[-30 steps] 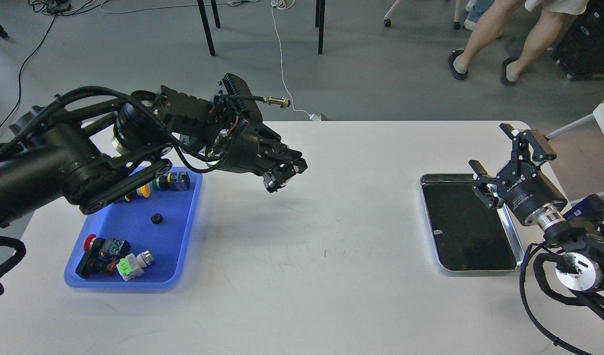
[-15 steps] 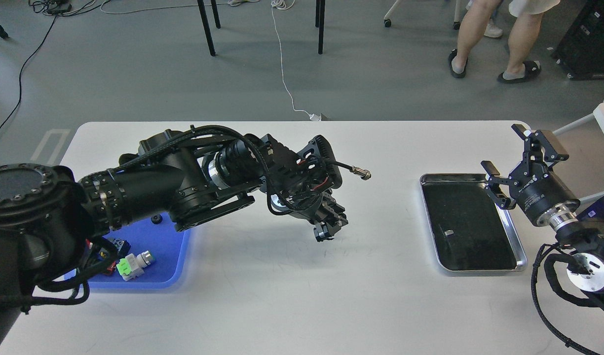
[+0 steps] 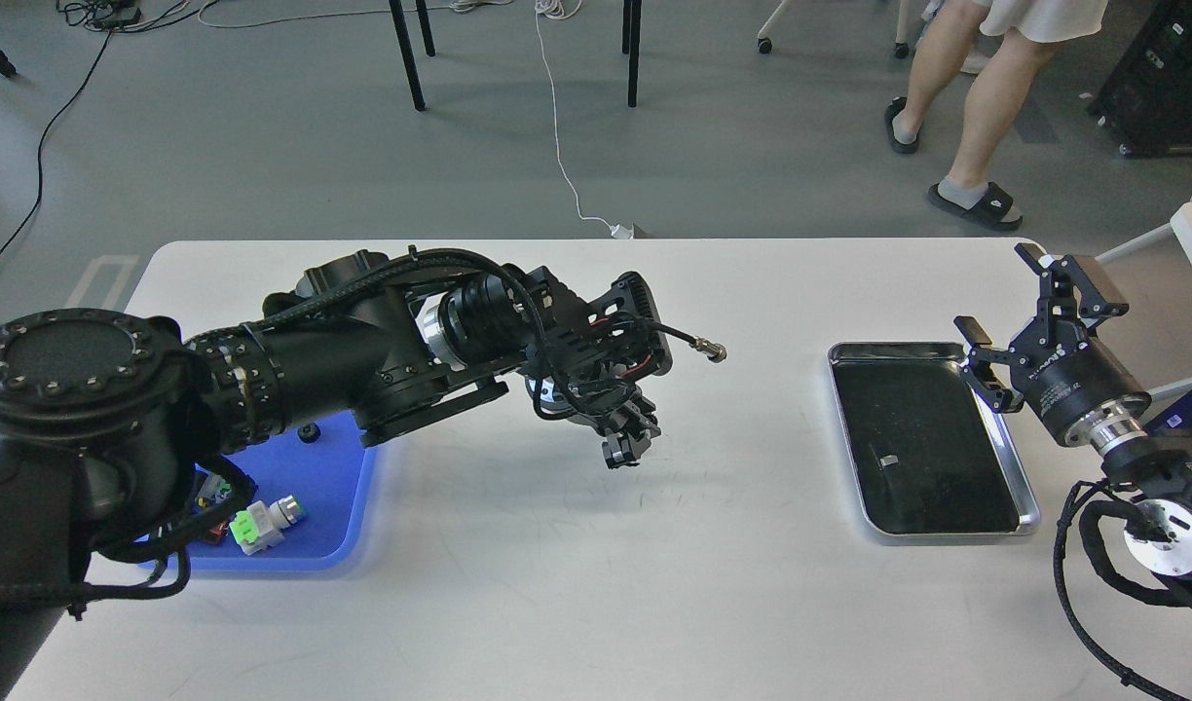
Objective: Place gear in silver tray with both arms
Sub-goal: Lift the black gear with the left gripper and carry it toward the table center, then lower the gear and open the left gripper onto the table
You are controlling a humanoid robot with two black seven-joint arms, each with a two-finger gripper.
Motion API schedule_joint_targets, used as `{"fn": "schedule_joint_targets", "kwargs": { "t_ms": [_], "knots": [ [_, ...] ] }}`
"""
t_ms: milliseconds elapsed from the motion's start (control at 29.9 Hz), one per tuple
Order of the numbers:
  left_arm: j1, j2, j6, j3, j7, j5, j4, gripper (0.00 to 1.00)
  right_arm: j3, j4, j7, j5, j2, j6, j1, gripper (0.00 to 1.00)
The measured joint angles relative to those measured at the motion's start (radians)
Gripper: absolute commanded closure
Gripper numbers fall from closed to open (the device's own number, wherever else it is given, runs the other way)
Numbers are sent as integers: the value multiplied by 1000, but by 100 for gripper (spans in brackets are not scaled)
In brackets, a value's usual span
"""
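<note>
The silver tray [image 3: 927, 428] lies on the right of the white table, its dark floor bare but for a small pale speck. My left gripper [image 3: 627, 446] hangs low over the table's middle, pointing down, well left of the tray. Its fingers are dark and close together, and I cannot tell if they hold anything. My right gripper [image 3: 1000, 292] is open and empty, held above the tray's far right corner. A small black gear-like part [image 3: 309, 431] shows in the blue tray [image 3: 314, 497], just below my left forearm.
The blue tray at the left is largely hidden by my left arm; a green-and-white switch part [image 3: 263, 518] shows in it. A cable plug [image 3: 715, 350] sticks out from my left wrist. A person's legs [image 3: 976, 117] and chair legs stand beyond the table.
My left arm has swung from above the blue tray rightward and down to the table's middle, then drawn back slightly left. My right gripper has drifted a little to the right.
</note>
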Motion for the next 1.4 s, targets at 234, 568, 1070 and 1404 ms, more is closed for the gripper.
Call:
{"fn": "schedule_joint_targets", "kwargs": {
  "t_ms": [234,568,1070,1404],
  "knots": [
    [3,0,0,6,0,2,-58,78,-1,-2,0,0,0,0,-3,1],
    [16,0,0,6,0,0,-156,77,0,-2,0,-1,0,0,-3,1],
    [45,0,0,89,0,-1,-146,57,-1,-2,0,-1,1,0,-4,1],
    [46,0,0,79,0,-3,-135,12,1,1,0,-1,0,0,-4,1]
  ]
}}
